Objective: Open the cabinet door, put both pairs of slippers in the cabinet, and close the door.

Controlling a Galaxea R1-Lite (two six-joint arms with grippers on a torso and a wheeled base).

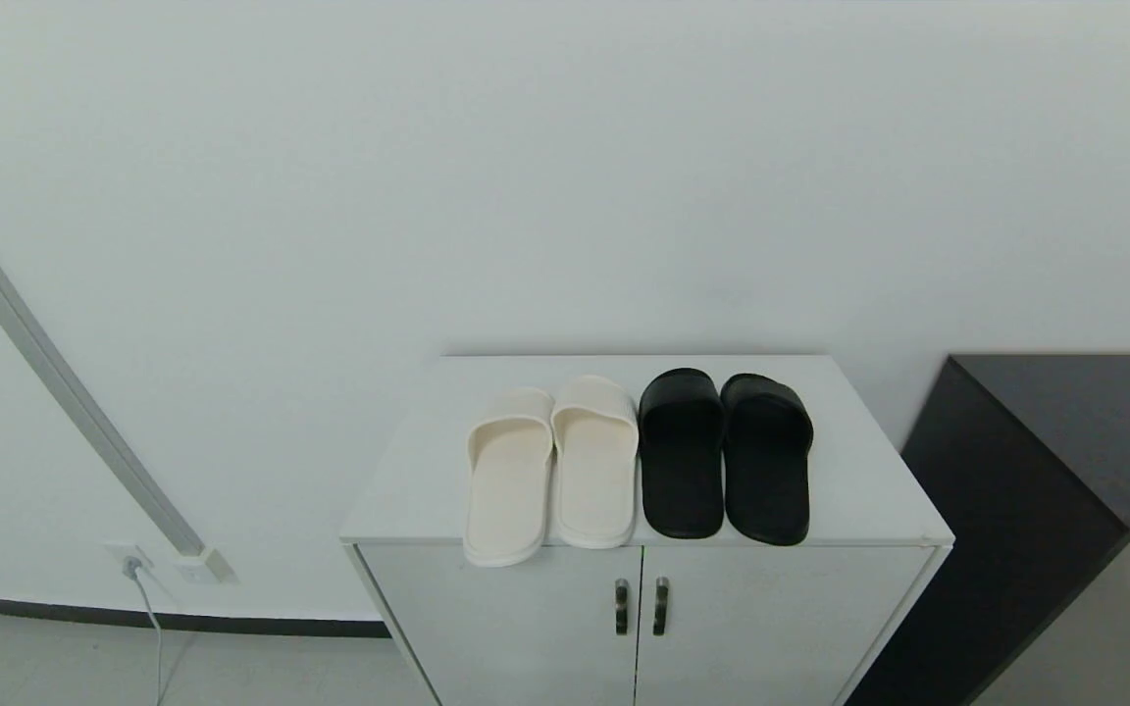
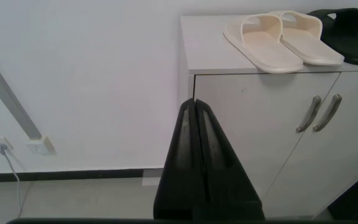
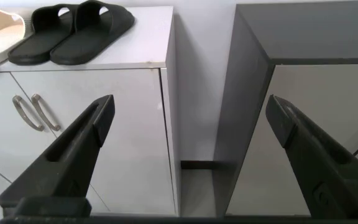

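Observation:
A white cabinet (image 1: 879,490) stands against the wall with both doors closed and two metal handles (image 1: 641,605) at the middle seam. On its top lie a cream pair of slippers (image 1: 550,471) and a black pair of slippers (image 1: 725,453), side by side, toes toward the wall. My left gripper (image 2: 196,106) is shut with nothing in it, low and to the left of the cabinet (image 2: 253,124), with the cream slippers (image 2: 281,40) above. My right gripper (image 3: 191,112) is open, off the cabinet's right side (image 3: 135,124), with the black slippers (image 3: 70,31) up on top.
A dark grey cabinet (image 1: 1046,510) stands close on the right, with a narrow gap (image 3: 194,124) between it and the white one. A wall socket with a plugged cable (image 1: 133,569) and a slanted grey conduit (image 1: 45,373) are on the left wall.

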